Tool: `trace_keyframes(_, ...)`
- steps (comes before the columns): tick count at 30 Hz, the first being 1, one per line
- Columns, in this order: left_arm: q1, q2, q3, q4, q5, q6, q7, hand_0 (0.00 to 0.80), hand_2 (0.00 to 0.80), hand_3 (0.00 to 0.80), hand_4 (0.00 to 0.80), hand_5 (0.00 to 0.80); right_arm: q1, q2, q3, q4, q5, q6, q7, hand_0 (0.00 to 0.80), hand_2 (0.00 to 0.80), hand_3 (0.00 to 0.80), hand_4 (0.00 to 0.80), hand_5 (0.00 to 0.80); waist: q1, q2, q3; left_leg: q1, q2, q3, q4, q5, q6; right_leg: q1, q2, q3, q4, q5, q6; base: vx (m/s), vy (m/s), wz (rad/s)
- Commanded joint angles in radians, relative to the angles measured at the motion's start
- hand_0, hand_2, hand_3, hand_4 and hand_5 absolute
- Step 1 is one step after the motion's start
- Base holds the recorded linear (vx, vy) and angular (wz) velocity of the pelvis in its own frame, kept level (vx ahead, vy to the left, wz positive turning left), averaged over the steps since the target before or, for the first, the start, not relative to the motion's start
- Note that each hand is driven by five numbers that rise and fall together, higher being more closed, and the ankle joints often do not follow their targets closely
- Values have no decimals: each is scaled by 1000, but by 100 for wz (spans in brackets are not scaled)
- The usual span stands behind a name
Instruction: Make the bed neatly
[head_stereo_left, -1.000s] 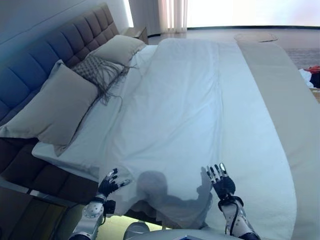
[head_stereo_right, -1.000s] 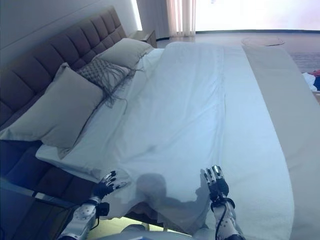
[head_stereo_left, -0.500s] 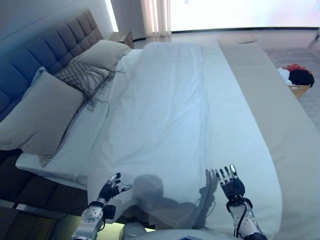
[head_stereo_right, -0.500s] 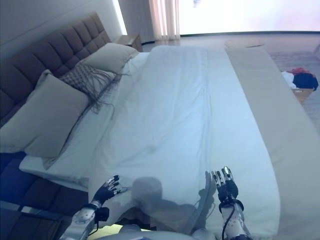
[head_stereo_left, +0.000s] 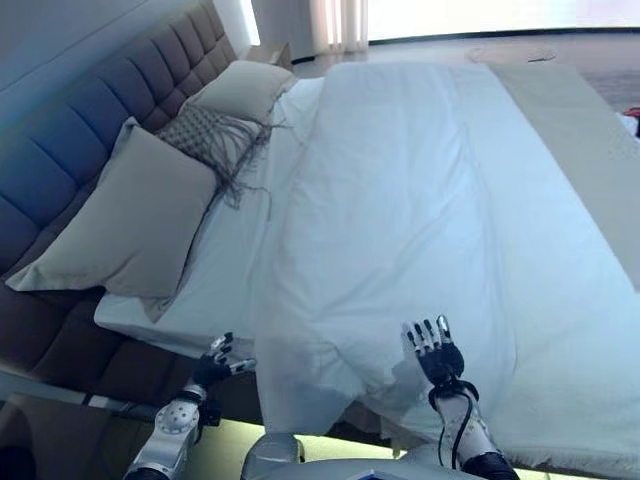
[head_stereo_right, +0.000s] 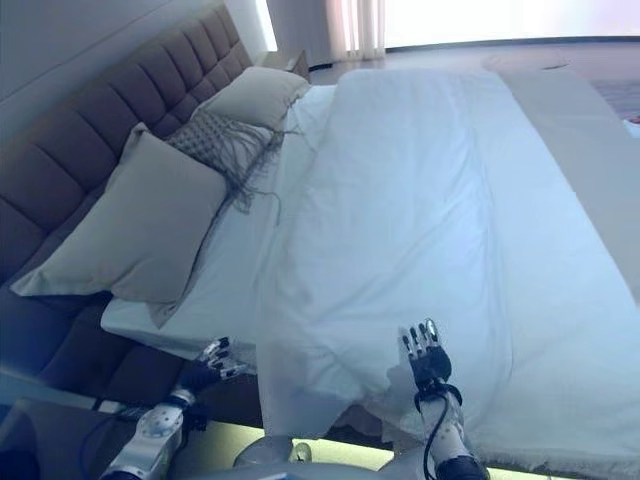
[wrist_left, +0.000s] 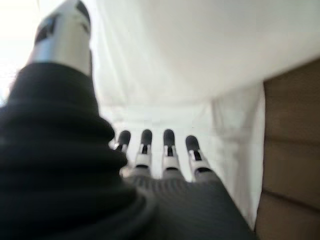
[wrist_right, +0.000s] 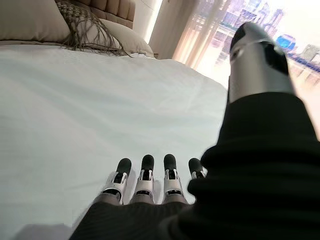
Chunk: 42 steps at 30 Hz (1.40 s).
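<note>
A white duvet (head_stereo_left: 400, 200) covers the bed, its near corner folded and rumpled at the front edge (head_stereo_left: 330, 380). A large beige pillow (head_stereo_left: 130, 220), a fringed grey cushion (head_stereo_left: 205, 135) and a second beige pillow (head_stereo_left: 240, 90) lie along the padded headboard (head_stereo_left: 90, 130). My left hand (head_stereo_left: 212, 365) is open and empty beside the bed's near side, facing the hanging sheet (wrist_left: 200, 65). My right hand (head_stereo_left: 435, 352) is open and empty, fingers straight, just above the duvet's near edge (wrist_right: 75, 125).
A beige runner (head_stereo_left: 590, 150) lies across the bed's foot end on the right. The dark bed base (head_stereo_left: 90, 360) shows below the mattress. A nightstand (head_stereo_left: 275, 55) stands past the far pillow, with curtains (head_stereo_left: 340, 15) and a bright window behind.
The camera has swung left and closer, so the whole picture shifted. Both hands stay open and sit a little nearer the duvet's front edge.
</note>
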Motion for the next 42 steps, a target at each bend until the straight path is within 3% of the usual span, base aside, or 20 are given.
trace_keyframes(1, -36, 33, 88, -44, 19, -55, 51, 0, 0, 0, 0, 0, -44, 11, -16, -58, 26, -44, 64, 0, 0, 0, 0, 0, 8, -9, -29, -12, -52, -58, -33, 33, 95, 47, 107, -45, -147, 149, -11, -109, 163, 7)
trace_keyframes(5, -89, 26, 81, 35, 71, -62, 41, 0, 0, 0, 0, 0, -36, 29, -5, -78, 30, -73, 71, 0, 0, 0, 0, 0, 4, 1, -57, -1, -58, -86, -86, 72, 116, 64, 136, -23, -23, 125, -25, -106, 78, 11)
trace_keyframes(11, -178, 4, 47, 35, 43, -9, 85, 0, 0, 0, 0, 0, -40, 14, 17, -81, 12, -36, 47, 0, 0, 0, 0, 0, 9, -23, -92, -2, -42, -72, -100, 94, 110, 158, 153, -80, -73, 59, -41, -129, -120, 9)
trace_keyframes(12, -182, 2, 46, 33, 39, -3, 94, 0, 0, 0, 0, 0, -47, 13, 24, -80, 8, -26, 49, 0, 0, 0, 0, 0, 14, -29, -91, -5, -27, -69, -93, 98, 99, 192, 165, -102, -121, 20, -52, -141, -335, 5)
trace_keyframes(14, -186, -13, 43, 42, 29, 14, 131, 0, 0, 0, 0, 0, -70, 8, 55, -65, 2, -1, 40, 0, 0, 0, 0, 0, 31, -46, -91, -24, 32, -38, -84, 131, 45, 267, 226, -169, -273, -98, -69, -139, -369, -9)
trace_keyframes(15, -183, -25, 42, 53, 20, 14, 141, 0, 0, 0, 0, 0, -76, 7, 62, -67, 0, 11, 28, 0, 0, 0, 0, 0, 30, -51, -88, -41, 64, -25, -80, 155, 16, 289, 255, -174, -318, -130, -70, -146, -343, -40)
trace_keyframes(17, -169, -39, 46, 60, 15, 8, 131, 0, 0, 0, 0, 0, -68, -2, 75, -87, 7, 27, 22, 0, 0, 0, 0, 0, 26, -63, -72, -104, 145, -1, -68, 248, -44, 320, 311, -193, -357, -163, -90, -164, -294, -28)
trace_keyframes(19, -162, -51, 39, 57, 35, -3, 111, 0, 0, 0, 0, 0, -50, -22, 75, -104, 19, 36, 21, 0, 0, 0, 0, 0, 22, -74, -58, -138, 201, 3, -98, 315, -80, 349, 348, -209, -402, -168, -108, -201, -227, 15)
trace_keyframes(21, -160, -69, 32, 58, 28, -8, 101, 0, 0, 0, 0, 0, -40, -46, 66, -104, 26, 38, 23, 0, 0, 0, 0, 0, 26, -86, -51, -160, 166, 5, -78, 275, -64, 340, 358, -238, -423, -158, -117, -231, -157, 22)
trace_keyframes(22, -152, -78, 35, 61, 41, -9, 91, 0, 0, 0, 0, 0, -37, -56, 58, -104, 30, 40, 22, 0, 0, 0, 0, 0, 25, -94, -47, -165, 133, 12, -22, 227, -47, 328, 350, -253, -425, -149, -123, -180, -71, 21)
trace_keyframes(26, -101, -78, 52, 50, 77, -21, 78, 0, 0, 0, 0, 0, -28, -77, 46, -111, 19, 45, 29, 0, 0, 0, 0, 0, 6, -101, -48, -152, 43, 32, 161, 91, 10, 281, 317, -249, -380, -135, -136, -72, 45, 1)
trace_keyframes(31, -96, -14, 29, 14, 215, -4, 99, 0, 0, 0, 0, 0, -4, -62, 22, -115, 4, 34, -20, 0, 0, 0, 0, 0, -32, -53, -83, -24, 29, 79, -35, 102, 40, 256, 313, -237, -344, -117, -106, 77, 227, 11)
trace_keyframes(34, -117, 7, 1, 10, 297, 26, 123, 0, 0, 0, 0, 0, -9, -45, 15, -101, 12, 14, -41, 0, 0, 0, 0, 0, -32, -49, -75, -3, -18, 67, -32, 65, 75, 215, 240, -224, -248, -57, -72, 83, 271, 42)
trace_keyframes(37, -114, 17, -26, 34, 342, 36, 150, 0, 0, 0, 0, 0, 13, -19, 25, -119, 5, 6, -31, 0, 0, 0, 0, 0, -33, -37, -66, 5, -55, 57, -17, 34, 119, 164, 179, -199, -107, -36, -72, 80, 272, 29)
trace_keyframes(39, -114, 12, -41, 56, 331, 46, 150, 0, 0, 0, 0, 0, 40, -5, 25, -131, -3, 18, -19, 0, 0, 0, 0, 0, -50, -32, -59, 16, -75, 55, -19, 21, 142, 92, 151, -159, -4, 9, -67, 91, 246, -9)
trace_keyframes(42, -153, -19, -67, 81, 105, 101, 121, 0, 0, 0, 0, 0, 48, -7, 46, -118, -15, 38, -1, 0, 0, 0, 0, 0, -79, -46, -33, 6, -78, 62, 7, 2, 133, 37, 146, -126, -122, 44, -64, -32, -19, -3)
